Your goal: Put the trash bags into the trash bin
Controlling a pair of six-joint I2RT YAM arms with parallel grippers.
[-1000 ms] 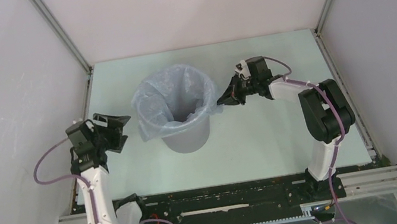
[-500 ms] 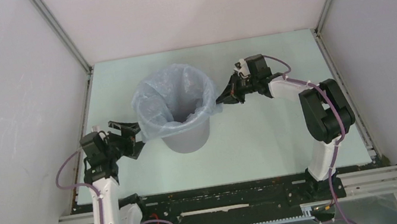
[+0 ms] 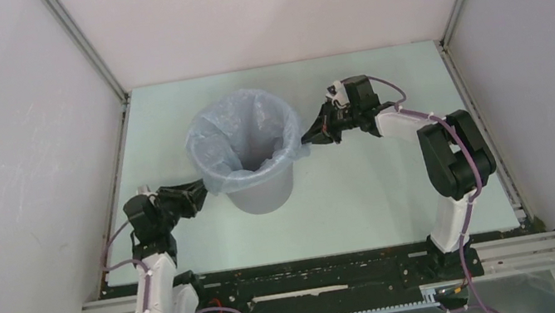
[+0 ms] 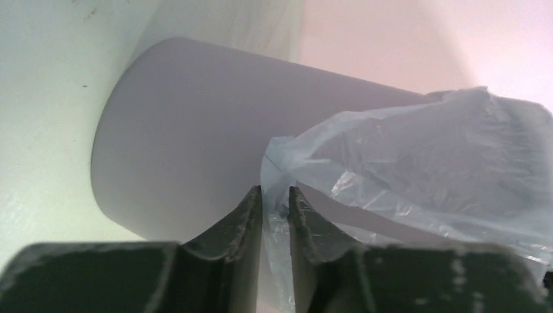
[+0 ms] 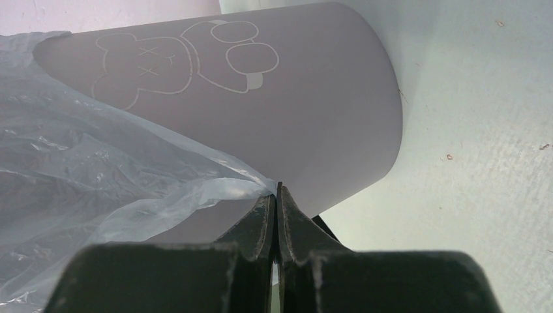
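Jaws of the right gripper [image 5: 276, 195] are pressed fully together on a thin tongue of the trash bag [image 5: 98, 169], pinched at the very fingertips. Jaws of the left gripper [image 4: 275, 195] stand nearly together, only a narrow slit between them, with the bag's hanging edge caught in that slit; the grip looks made, though its firmness cannot be confirmed. The trash bin [image 4: 189, 143] stands upright on the table [image 5: 482, 130], its grey wall just beyond both sets of fingertips. The bag is spread between the two pairs of jaws: its body hangs inside the bin, and its rim is folded outward over the lip as a loose, wrinkled skirt. Assessment: the film is very light, limp and glossy. It is likely to slip from a shallow pinch and to stretch or tear under a sharp pull. The best hold is judged to be on the gathered hem, taken deeper between the pads than the right fingertips now have it. The bin appears light, so an uneven pull from either side could drag or tip it.
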